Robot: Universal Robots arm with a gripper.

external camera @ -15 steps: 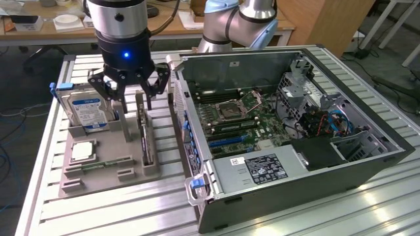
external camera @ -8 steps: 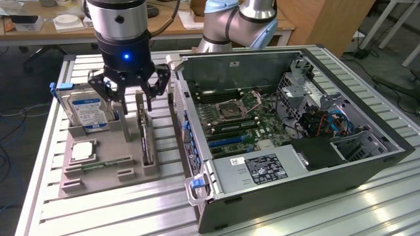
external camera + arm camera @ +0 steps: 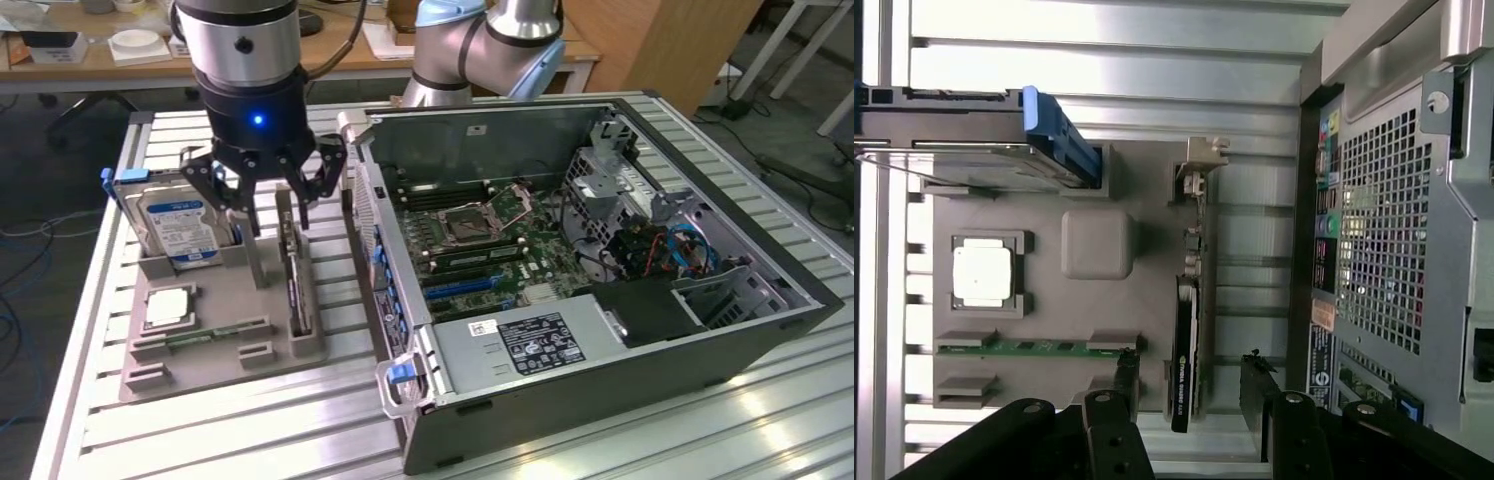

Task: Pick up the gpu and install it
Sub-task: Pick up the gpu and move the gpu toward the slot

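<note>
The gpu [image 3: 296, 275] stands on its long edge in a slot of the grey tray [image 3: 220, 365], a thin dark card with its silver bracket at the far end. From above it shows edge-on as the gpu [image 3: 1188, 330]. My gripper [image 3: 274, 218] hangs just over the card's far part, open. In the wrist view the gripper [image 3: 1192, 385] has one black finger on each side of the card, with gaps between them and it. Nothing is held.
On the tray [image 3: 1144, 200] are a silver hard drive [image 3: 180, 228] with a blue label, a CPU [image 3: 167, 307] and a green RAM stick [image 3: 200, 335]. The open computer case [image 3: 587, 250] lies close beside the tray, motherboard exposed. All rest on a ribbed metal table [image 3: 267, 430].
</note>
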